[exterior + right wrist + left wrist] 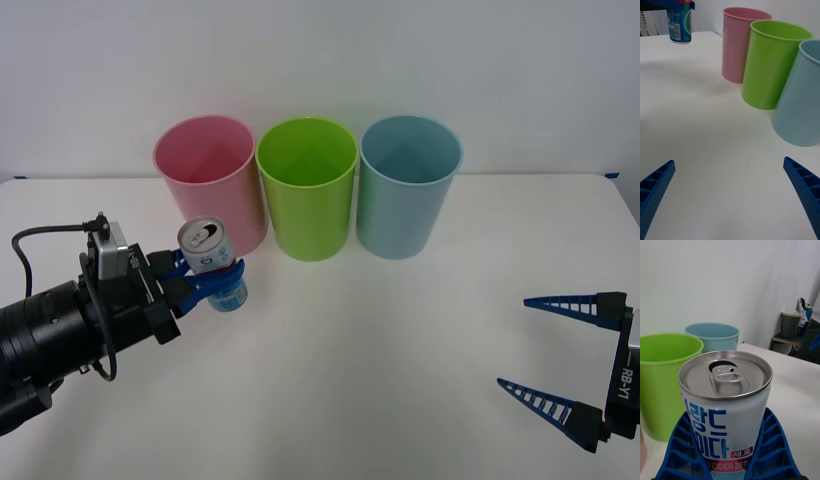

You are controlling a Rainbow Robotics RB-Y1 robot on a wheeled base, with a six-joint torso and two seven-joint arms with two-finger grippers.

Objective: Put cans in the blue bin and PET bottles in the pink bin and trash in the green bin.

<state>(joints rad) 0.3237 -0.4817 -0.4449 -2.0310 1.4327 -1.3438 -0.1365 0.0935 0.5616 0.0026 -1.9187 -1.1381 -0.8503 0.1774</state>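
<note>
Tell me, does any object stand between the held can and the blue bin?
Yes. The left gripper holds the can in front of the pink bin. The green bin stands between there and the blue bin, so the can would likely need to pass over or around it.

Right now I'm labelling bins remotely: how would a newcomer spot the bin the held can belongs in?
Find the row of three tall round bins at the back of the white table. The blue bin ends the row on the robot's right, beside the green bin. It alone is light blue.
</note>
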